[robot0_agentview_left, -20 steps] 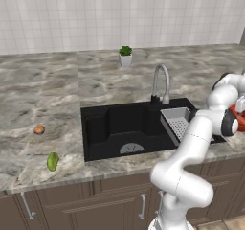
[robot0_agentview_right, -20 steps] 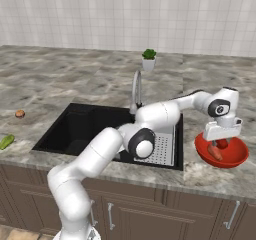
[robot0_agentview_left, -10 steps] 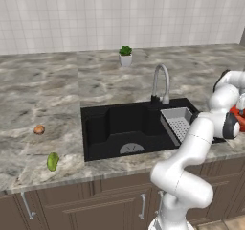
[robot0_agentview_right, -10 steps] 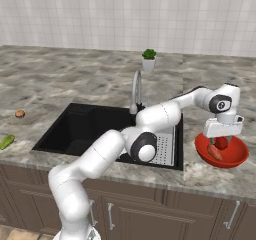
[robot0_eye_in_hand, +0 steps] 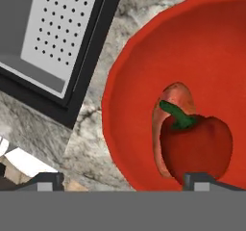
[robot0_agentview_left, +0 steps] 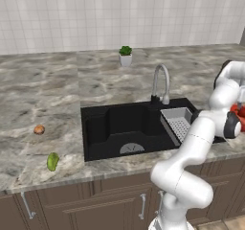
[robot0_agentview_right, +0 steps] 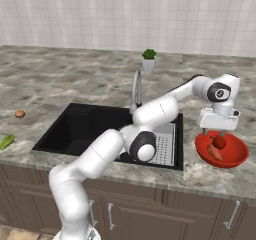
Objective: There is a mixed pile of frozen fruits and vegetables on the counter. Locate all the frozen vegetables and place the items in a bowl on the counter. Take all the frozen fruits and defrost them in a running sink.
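The red bowl stands on the counter right of the sink. In it lie a glossy red pepper and an orange carrot-like piece. My gripper hangs just above the bowl, open, with nothing held. In the hand view the fingertips stand wide apart over the bowl's rim, with the pepper lying against the orange piece. Far left on the counter are the brown ball and the yellow-green fruit. The bowl peeks out behind my arm.
A curved steel faucet rises behind the black sink, and a grey perforated rack sits in its right part. A small potted plant stands at the back. The counter's front edge runs close to the fruit.
The jaws have opened wide and let the red pepper go into the bowl. The hand has lifted slightly above it.
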